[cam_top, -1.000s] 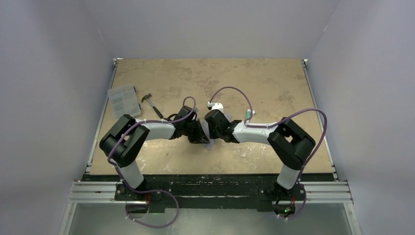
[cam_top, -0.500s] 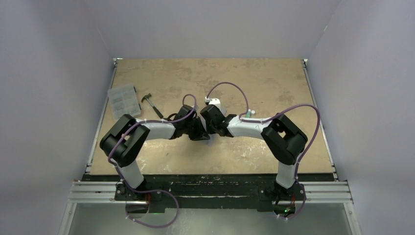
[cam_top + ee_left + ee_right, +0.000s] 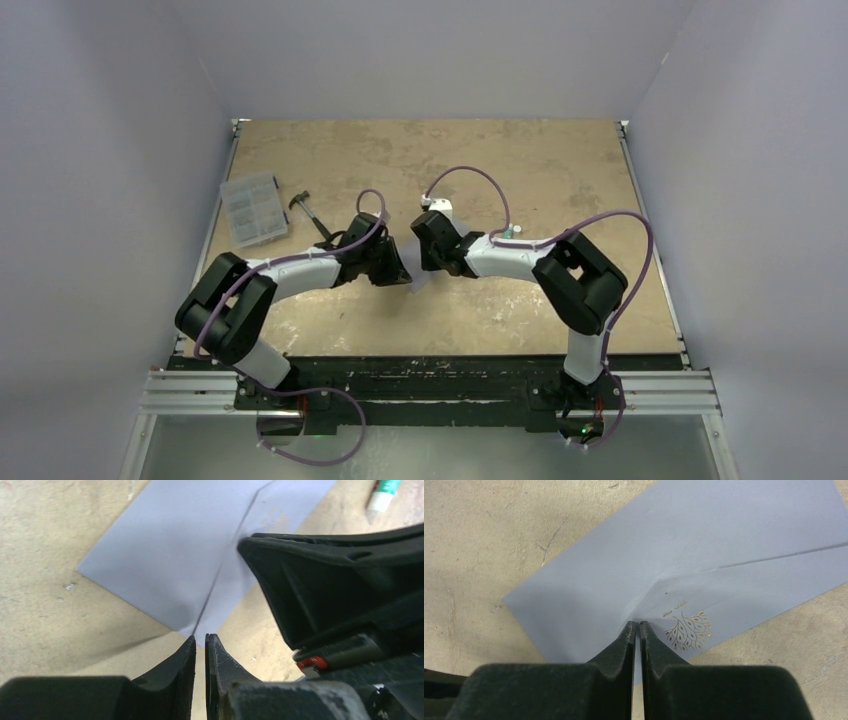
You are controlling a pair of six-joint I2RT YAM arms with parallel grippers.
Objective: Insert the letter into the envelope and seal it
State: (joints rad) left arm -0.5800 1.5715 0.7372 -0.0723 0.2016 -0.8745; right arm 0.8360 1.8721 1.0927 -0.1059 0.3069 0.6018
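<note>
The grey-blue envelope [image 3: 674,555] lies flat on the table with its pointed flap folded down and a gold leaf print by the flap's tip. My right gripper [image 3: 635,625] is shut and its tips press on the flap's point. My left gripper [image 3: 200,639] sits just off the envelope's [image 3: 165,545] near corner, its jaws parted by a narrow slit with nothing between them. From above, the left gripper [image 3: 400,268] and right gripper [image 3: 421,262] meet over the envelope [image 3: 418,288], which mostly hides under them. The letter is out of view.
A glue stick [image 3: 382,494] lies on the table just right of the right wrist [image 3: 508,233]. A clear compartment box [image 3: 252,208] and a small hammer [image 3: 310,215] sit at the left. Grey walls close in the tan table [image 3: 520,160].
The left jaws have parted slightly and the left arm has drawn back to the left. The right gripper has shifted forward onto the envelope's flap.
</note>
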